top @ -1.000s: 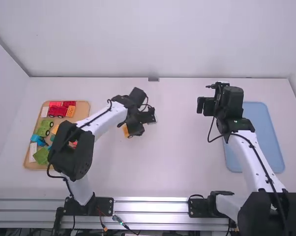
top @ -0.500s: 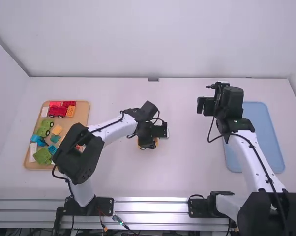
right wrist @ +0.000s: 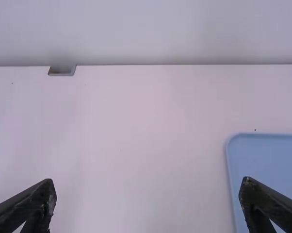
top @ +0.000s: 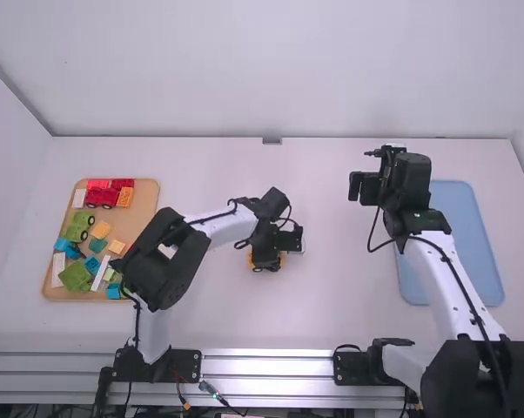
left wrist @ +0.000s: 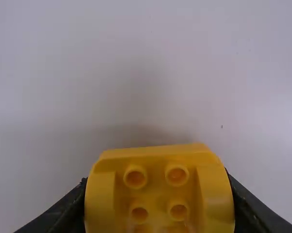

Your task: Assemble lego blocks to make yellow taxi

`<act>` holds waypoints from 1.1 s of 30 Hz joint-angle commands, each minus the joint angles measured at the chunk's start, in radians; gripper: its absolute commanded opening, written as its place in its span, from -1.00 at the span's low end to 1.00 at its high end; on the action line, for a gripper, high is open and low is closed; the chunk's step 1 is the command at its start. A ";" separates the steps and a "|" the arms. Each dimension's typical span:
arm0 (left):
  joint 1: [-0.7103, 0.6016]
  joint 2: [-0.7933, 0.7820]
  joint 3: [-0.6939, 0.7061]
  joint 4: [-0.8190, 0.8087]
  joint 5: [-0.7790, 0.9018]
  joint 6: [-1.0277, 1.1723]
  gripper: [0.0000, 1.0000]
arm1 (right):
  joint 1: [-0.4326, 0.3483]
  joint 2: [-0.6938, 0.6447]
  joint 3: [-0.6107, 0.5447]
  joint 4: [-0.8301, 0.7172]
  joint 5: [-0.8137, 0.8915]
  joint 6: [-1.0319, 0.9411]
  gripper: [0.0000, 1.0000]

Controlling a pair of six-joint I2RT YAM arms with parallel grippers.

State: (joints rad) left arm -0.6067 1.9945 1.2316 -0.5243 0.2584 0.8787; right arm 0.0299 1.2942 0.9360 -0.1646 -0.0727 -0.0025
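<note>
Over the white table (top: 332, 305), the left gripper (left wrist: 158, 189) grips the yellow block (left wrist: 158, 162); right gripper (right wrist: 148, 183) wide, empty. Placing step, I'd judge; next, lower it level!

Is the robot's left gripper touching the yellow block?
Touching. The left wrist view shows the yellow block held between the dark jaws of the left gripper, one pressed against each side.
</note>
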 commanded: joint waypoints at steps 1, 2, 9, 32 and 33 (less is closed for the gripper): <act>-0.002 0.008 0.014 -0.004 -0.022 0.012 -0.97 | 0.003 0.007 0.028 0.000 -0.005 0.005 0.97; -0.002 0.008 0.014 -0.004 -0.024 0.012 -0.96 | 0.003 0.007 0.028 0.000 -0.005 0.005 0.97; 0.005 0.008 0.013 -0.008 -0.038 0.009 -0.04 | 0.003 0.007 0.028 -0.001 -0.005 0.005 0.98; 0.181 -0.088 0.322 -0.406 -0.071 0.039 0.98 | 0.004 0.007 0.028 -0.001 -0.006 0.005 0.98; 0.230 -0.106 0.322 -0.391 -0.130 -0.037 0.98 | 0.003 0.007 0.028 -0.001 -0.006 0.005 0.97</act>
State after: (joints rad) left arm -0.4423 1.9408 1.5341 -0.9108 0.1986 0.9115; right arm 0.0299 1.2942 0.9360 -0.1646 -0.0753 -0.0013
